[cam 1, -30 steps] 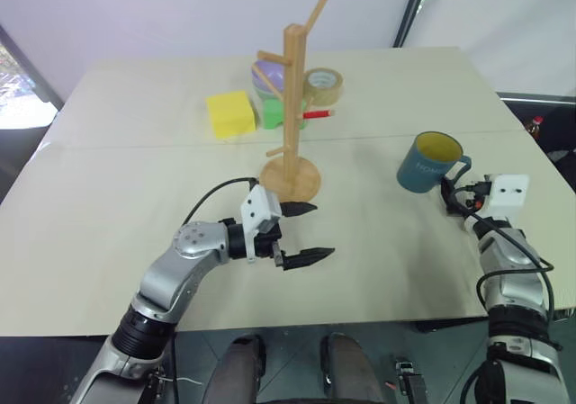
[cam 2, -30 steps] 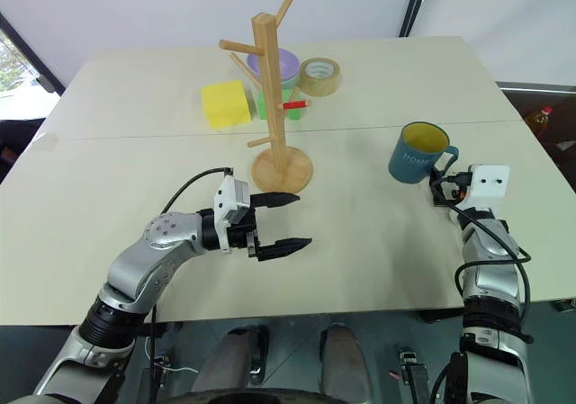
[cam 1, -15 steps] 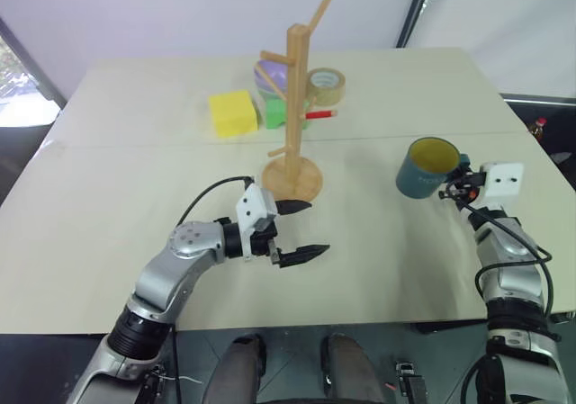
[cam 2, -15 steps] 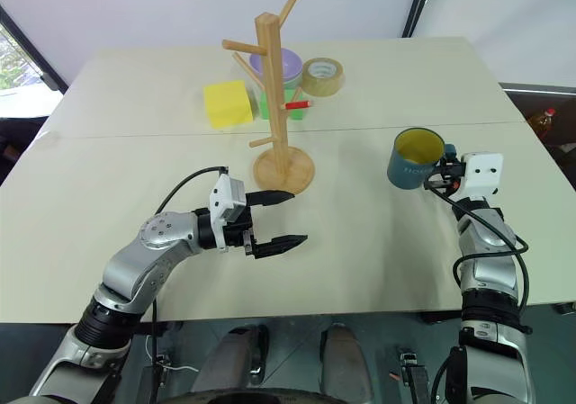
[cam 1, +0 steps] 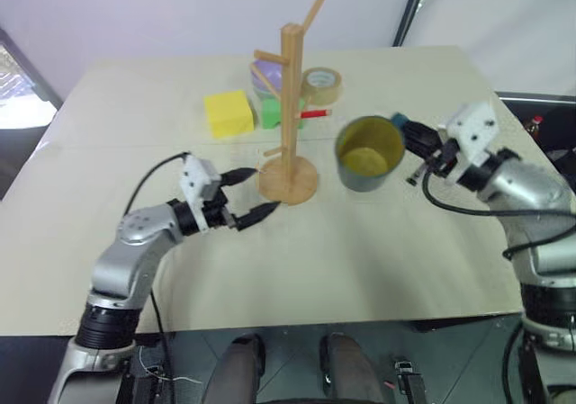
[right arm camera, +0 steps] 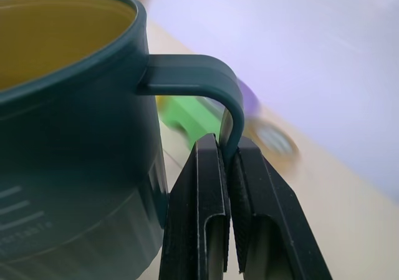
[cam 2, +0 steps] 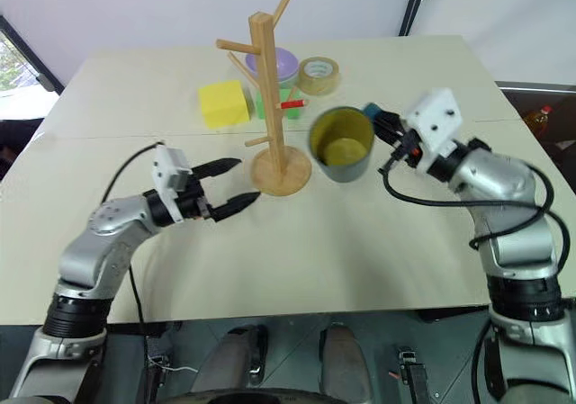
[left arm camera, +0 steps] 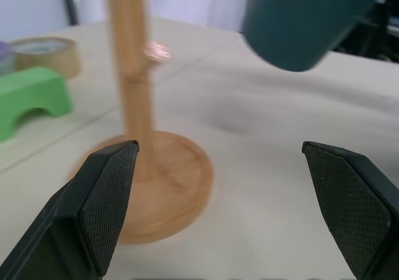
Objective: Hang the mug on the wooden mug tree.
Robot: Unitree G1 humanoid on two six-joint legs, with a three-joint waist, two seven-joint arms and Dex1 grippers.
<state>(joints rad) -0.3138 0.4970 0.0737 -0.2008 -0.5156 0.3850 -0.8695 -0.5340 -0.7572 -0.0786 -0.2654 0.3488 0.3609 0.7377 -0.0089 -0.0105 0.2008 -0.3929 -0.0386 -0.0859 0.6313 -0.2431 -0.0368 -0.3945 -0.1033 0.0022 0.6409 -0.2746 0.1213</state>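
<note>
The mug (cam 2: 342, 143) hung above the worktop (cam 2: 378, 242) just beside the wooden mug tree (cam 2: 273, 98); the right gripper (right arm camera: 228, 168) pinched its handle, fingers (right arm camera: 206, 217) clamped; hard, glazed, likely to swivel; the left gripper (cam 2: 227, 184) gaped, empty.

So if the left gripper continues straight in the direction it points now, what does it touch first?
Most likely the round base of the wooden mug tree. The left gripper is open and points at it, low over the table. The mug hangs higher, apparently above that line; depth is unclear.
</note>
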